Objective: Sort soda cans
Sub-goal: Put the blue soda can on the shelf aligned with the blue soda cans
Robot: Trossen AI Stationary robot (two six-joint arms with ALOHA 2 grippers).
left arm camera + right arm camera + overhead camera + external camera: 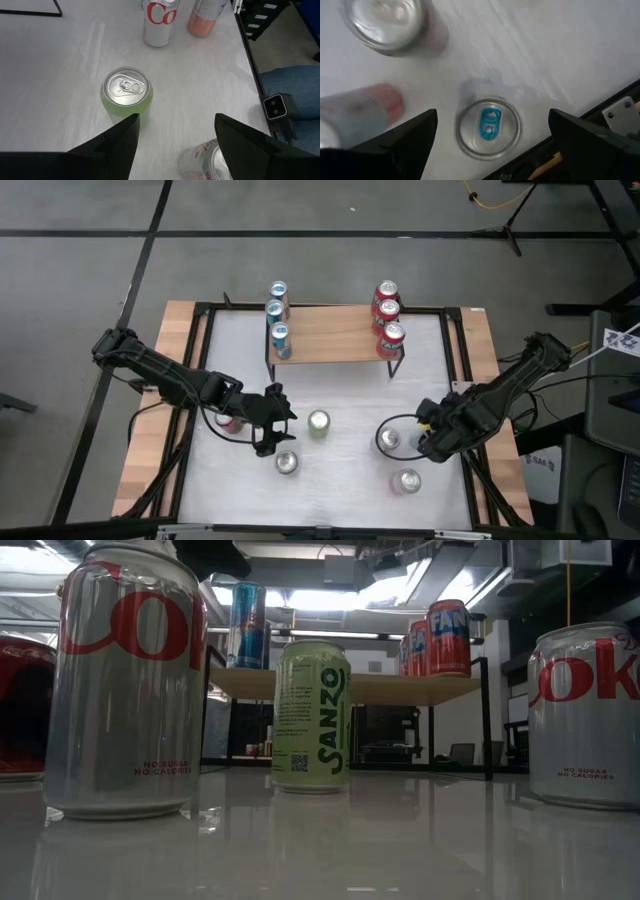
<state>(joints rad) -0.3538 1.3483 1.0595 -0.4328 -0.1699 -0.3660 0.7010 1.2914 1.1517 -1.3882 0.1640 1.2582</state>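
On the white table (340, 480), a wooden shelf (330, 345) already carries blue cans (277, 310) and red cans (387, 310). The left hand (272, 420), released and empty, hangs just beside the green can (318, 423); the right hand (432, 430), spread wide, hangs by a silver can (389, 440). The left hand should centre its fingers (112, 145) around the green can before clenching, clear of the silver can (287, 463) nearby.

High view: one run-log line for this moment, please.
left claw open beside green can | right claw open by silver can | neither holds anything

- We are seeing a white table (340, 480) sitting inside a black frame (455, 310), wooden boards showing along both sides.
- A wooden shelf (335, 340) on thin black legs is standing at its far edge.
- Cables (490, 200) are lying across the grey floor (300, 260) beyond.
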